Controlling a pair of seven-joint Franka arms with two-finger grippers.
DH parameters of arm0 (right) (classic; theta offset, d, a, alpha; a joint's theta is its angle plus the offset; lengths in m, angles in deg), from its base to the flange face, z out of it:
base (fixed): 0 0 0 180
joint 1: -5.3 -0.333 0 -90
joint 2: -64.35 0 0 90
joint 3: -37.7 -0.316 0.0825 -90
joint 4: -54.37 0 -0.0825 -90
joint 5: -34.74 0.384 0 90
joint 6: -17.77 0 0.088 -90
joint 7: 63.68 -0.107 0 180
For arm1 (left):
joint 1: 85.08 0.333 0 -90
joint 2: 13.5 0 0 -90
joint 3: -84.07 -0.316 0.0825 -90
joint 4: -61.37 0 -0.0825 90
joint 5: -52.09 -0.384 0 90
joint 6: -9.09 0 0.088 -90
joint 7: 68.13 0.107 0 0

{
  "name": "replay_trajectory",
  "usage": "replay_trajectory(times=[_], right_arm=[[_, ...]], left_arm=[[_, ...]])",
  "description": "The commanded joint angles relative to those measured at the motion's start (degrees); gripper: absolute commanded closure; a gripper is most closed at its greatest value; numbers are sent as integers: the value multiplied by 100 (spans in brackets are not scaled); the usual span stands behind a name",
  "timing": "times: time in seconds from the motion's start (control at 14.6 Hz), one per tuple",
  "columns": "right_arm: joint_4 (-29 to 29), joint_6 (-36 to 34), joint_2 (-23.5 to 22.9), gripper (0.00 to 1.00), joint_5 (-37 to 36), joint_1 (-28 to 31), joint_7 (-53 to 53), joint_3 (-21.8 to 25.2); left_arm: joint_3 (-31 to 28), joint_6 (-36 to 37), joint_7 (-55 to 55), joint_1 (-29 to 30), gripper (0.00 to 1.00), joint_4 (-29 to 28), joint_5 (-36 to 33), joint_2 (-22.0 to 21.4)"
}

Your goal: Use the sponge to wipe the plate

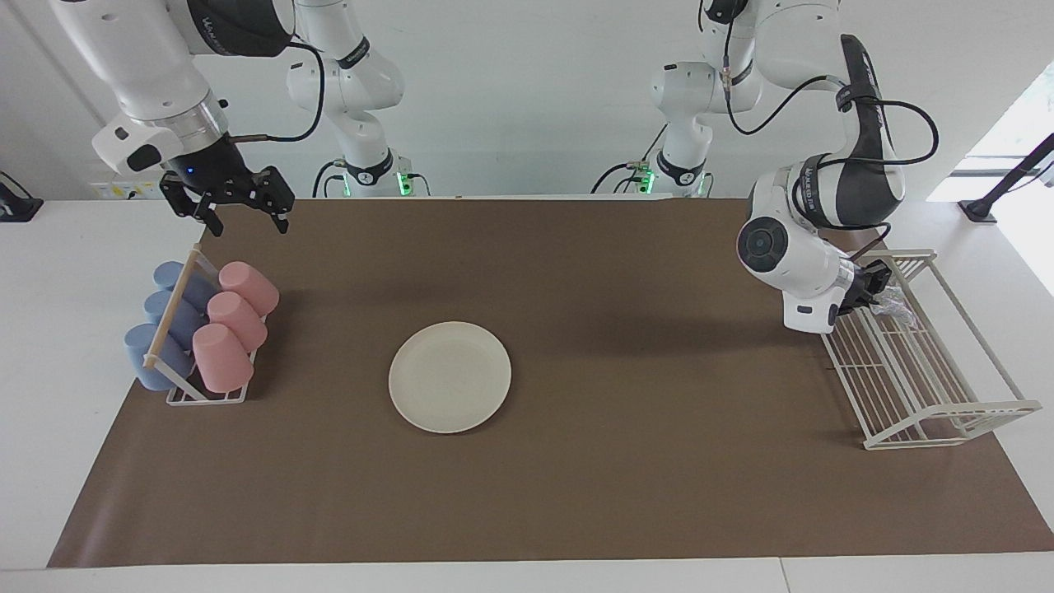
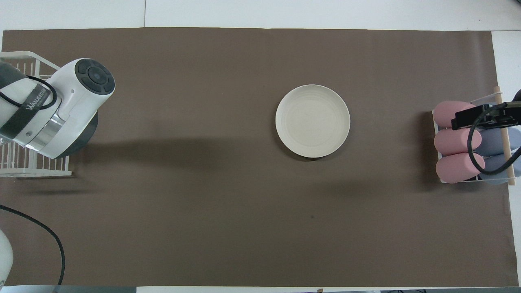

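From across the table, the left gripper [image 1: 874, 290] pinches the sponge [image 1: 893, 308] over the wire rack [image 1: 947, 412], while the right gripper [image 1: 244, 220] waits spread above the cups [image 1: 230, 317]. From overhead, the plate [image 2: 312, 121] lies mid-mat, well apart from both.

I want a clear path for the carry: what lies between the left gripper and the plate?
Only bare brown mat, clearest in the overhead view. The left gripper sits at the white wire rack; the plate lies mid-table.
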Motion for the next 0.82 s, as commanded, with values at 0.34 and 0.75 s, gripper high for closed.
replay_trajectory(times=[0.34, 0.75], right_arm=[[45, -36, 0, 0, -27, -18, 119, 28], [54, -53, 0, 0, -36, -36, 110, 10]], left_arm=[[-50, -259, -203, -20, 0, -218, 79, -161], [-50, -259, -239, -20, 0, -174, 184, -153]])
